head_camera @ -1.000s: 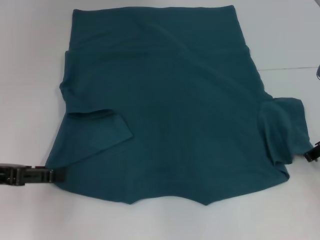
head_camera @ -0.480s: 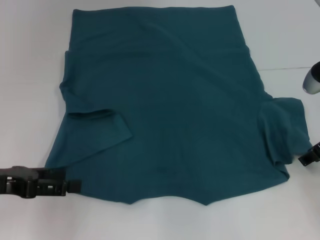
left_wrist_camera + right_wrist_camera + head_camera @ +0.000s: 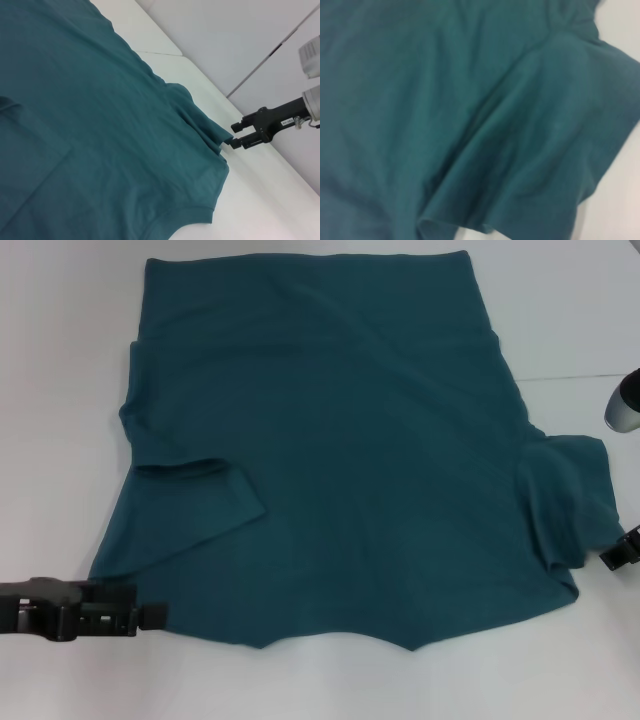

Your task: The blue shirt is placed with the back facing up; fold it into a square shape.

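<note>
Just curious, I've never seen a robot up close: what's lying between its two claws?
Only the blue shirt, spread flat on the white table, lies between the left claw and right claw, as the head view shows.

Blue shirt point(image 3: 330, 440): soft matt knit cloth. Table point(image 3: 60, 360): smooth white, matt.

The blue shirt point(image 3: 90, 125) is spread flat on the white counter point(image 3: 270, 200). The right hand point(image 3: 234, 141) is seen at its sleeve edge, fingers well parted.

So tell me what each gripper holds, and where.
Left gripper holds nothing, open above the blue shirt's near left shoulder. Cannot tell a hold for the right gripper: it meets the shirt at its right sleeve.
</note>
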Motion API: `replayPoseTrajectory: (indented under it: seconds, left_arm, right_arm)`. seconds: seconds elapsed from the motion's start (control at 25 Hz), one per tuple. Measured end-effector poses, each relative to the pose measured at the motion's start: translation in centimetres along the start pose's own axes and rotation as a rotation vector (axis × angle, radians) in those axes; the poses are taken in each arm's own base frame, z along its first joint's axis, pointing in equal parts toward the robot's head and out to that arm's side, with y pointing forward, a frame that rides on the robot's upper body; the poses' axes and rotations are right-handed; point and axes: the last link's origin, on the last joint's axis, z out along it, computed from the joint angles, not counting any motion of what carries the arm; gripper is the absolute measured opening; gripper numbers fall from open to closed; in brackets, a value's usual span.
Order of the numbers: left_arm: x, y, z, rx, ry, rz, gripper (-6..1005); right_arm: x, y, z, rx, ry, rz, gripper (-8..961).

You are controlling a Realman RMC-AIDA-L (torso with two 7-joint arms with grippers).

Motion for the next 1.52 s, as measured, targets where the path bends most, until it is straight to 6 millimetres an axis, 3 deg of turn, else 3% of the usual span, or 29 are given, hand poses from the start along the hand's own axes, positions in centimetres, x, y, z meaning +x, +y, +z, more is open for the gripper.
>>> replayPoseTrajectory:
  seconds: [0.68,0.92,1.0,1.32,1.52]
  left_arm:
    - [-0.1,0.1,0.4,-0.005,0.005,-0.013,904]
    - [-0.3,0.1,0.4,-0.003,0.006,-0.017,903]
    - [-0.4,0.0,0.4,0.001,0.009,-0.02,903]
    - [-0.6,0.0,0.4,0.005,0.013,-0.021,904]
    - [-0.6,-0.1,0.4,0.009,0.017,-0.022,904]
  right_arm:
    - [0.3,-0.6,2.2,0.032,-0.015,-0.007,686]
    - [-0.5,-0.6,2.3,0.047,-0.061,-0.001,455]
    - [-0.7,-0.6,2.4,0.052,-0.075,0.003,213]
    - [-1.4,-0.3,2.4,0.057,-0.112,0.006,73]
    - [-2.9,0.3,1.4,0.082,-0.201,-0.014,20]
